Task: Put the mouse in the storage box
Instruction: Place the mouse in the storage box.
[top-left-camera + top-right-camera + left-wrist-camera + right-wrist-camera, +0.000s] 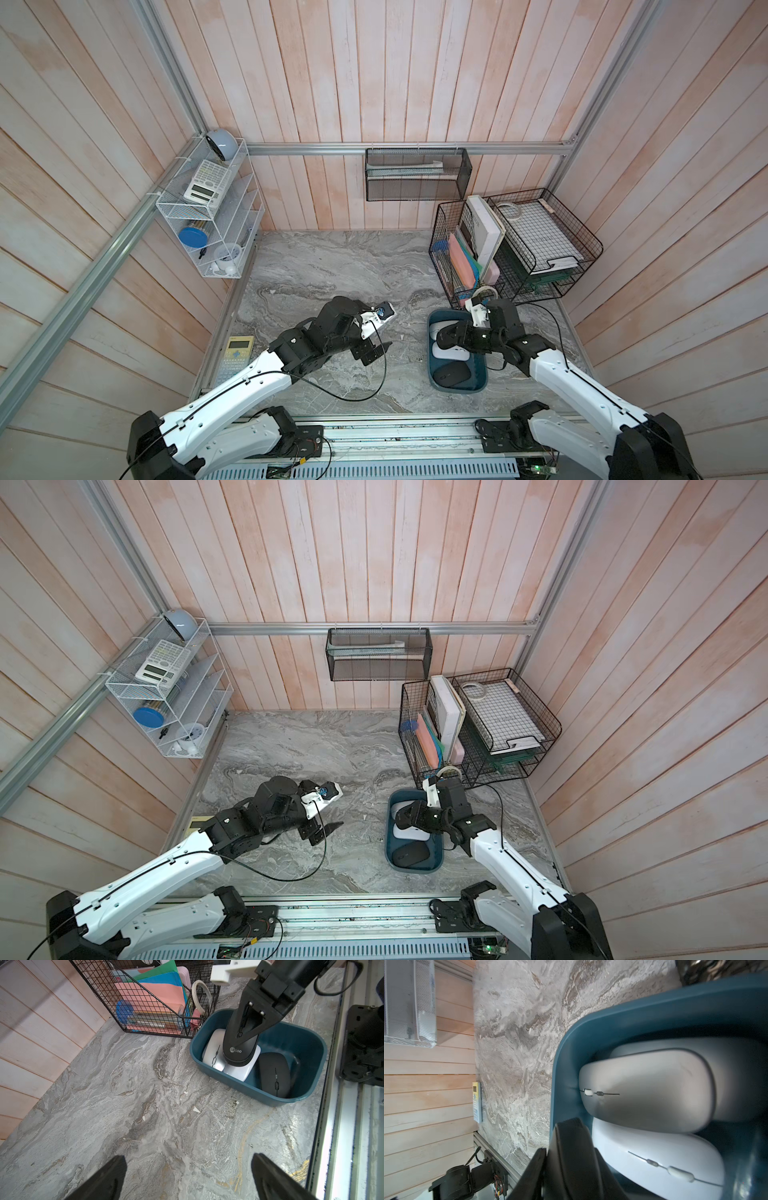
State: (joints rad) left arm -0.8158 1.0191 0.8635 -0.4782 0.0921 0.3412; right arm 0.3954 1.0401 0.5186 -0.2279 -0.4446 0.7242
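Black Lecoo mouse [239, 1054], upper right of frame, tight in my right gripper [241, 1039], just above white mice [214, 1053] inside the storage box [255, 1093].

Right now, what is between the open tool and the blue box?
Only bare marble table, with tiny pale flecks, lies between the left tool and the storage box: left wrist view.

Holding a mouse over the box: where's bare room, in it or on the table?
Storage box is crowded: white mice overlap below the held black mouse, another black mouse beside them; only a strip along its wall is bare. The table between box and left fingers is open.
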